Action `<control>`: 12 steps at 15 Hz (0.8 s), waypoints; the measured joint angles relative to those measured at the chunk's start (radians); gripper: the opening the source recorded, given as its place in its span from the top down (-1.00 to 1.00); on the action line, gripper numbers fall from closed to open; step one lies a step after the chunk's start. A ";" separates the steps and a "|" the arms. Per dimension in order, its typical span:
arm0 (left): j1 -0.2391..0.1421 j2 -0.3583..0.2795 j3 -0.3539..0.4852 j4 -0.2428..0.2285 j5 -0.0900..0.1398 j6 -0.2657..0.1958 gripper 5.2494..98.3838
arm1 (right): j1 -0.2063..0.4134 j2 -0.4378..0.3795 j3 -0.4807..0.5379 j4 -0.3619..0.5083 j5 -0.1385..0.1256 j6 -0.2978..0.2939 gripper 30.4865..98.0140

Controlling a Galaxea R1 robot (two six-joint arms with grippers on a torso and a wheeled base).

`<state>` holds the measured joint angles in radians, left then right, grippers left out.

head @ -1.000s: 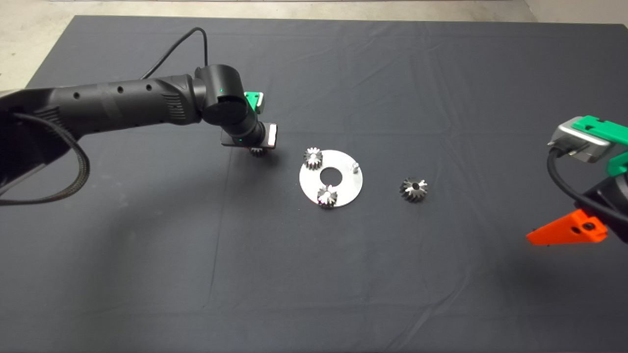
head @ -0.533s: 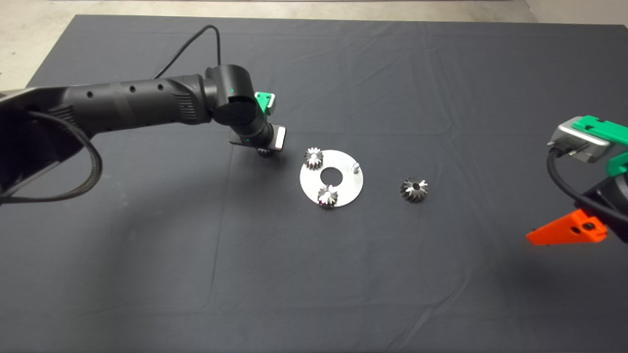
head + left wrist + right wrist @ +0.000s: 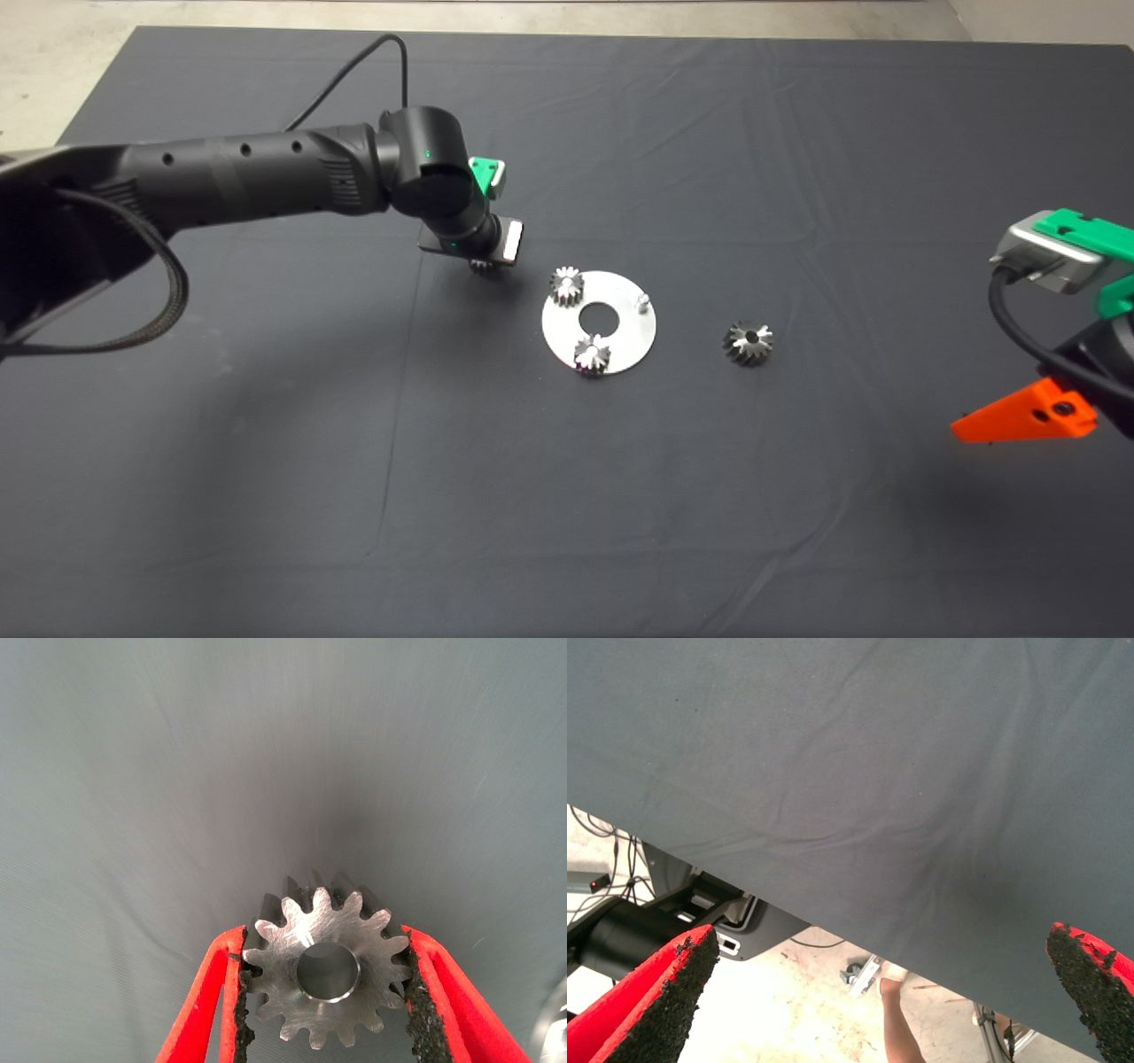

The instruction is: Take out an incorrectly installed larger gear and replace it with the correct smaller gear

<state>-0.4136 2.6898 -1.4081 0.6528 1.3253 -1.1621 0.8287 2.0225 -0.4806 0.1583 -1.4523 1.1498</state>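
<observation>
The larger gear (image 3: 748,342) is already off, lying on the mat right of the plate (image 3: 620,341), whose far-right peg (image 3: 643,303) stands bare. Seating the replacement remains. My left gripper (image 3: 326,992) pinches the smaller gear (image 3: 326,967) between both pads, left of the plate. My right gripper (image 3: 890,1001) waits wide apart at the right edge.
</observation>
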 measured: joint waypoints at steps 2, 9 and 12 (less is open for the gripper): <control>-0.043 0.003 0.000 -0.019 0.005 0.000 0.40 | 0.000 -0.001 0.000 0.000 0.000 0.000 -0.99; -0.150 0.105 0.068 -0.164 0.015 -0.028 0.40 | 0.000 -0.001 0.000 0.000 0.000 0.000 -0.99; -0.150 0.145 0.132 -0.195 0.007 -0.080 0.41 | 0.000 -0.003 0.000 0.000 0.002 0.000 -0.99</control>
<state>-0.5632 2.8350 -1.2757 0.4574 1.3319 -1.2417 0.8288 2.0191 -0.4806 0.1583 -1.4507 1.1499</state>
